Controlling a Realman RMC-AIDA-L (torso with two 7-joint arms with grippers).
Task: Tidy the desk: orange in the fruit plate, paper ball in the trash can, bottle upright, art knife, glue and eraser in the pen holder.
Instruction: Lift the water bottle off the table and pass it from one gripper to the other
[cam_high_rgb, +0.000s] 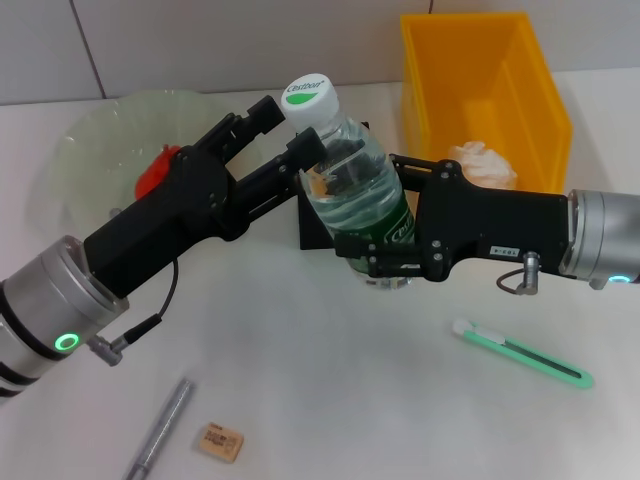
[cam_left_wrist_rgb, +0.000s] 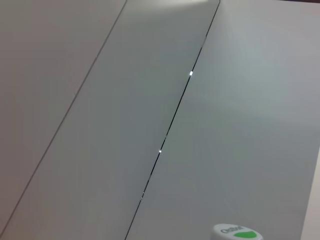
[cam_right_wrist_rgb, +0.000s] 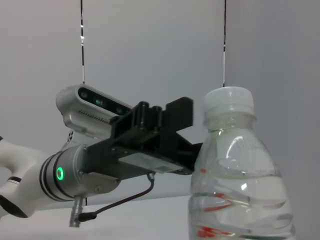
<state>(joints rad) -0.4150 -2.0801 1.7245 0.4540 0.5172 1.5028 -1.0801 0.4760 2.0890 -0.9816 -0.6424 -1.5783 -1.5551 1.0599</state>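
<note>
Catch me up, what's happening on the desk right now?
Both arms are on the bottle, which stands upright: the right gripper is clamped around its lower body and the left gripper is at its neck. The orange sits in the fruit plate and the paper ball is in the trash can. The eraser and art knife lie on the desk.

Setting: staged desk-tidying test station, most likely a robotics lab. Evidence: plain white worktop (cam_high_rgb: 330, 400) filling the lower frame, backed by a pale grey panelled wall with thin dark seams (cam_high_rgb: 200, 45) along the top. Office items lie about: small tan rectangular eraser (cam_high_rgb: 219, 442) at lower left, green-and-white plastic art knife (cam_high_rgb: 522, 354) at lower right, rectangular yellow-orange plastic trash bin (cam_high_rgb: 480, 85) at upper right. No furnishings or personal clutter visible.
</note>
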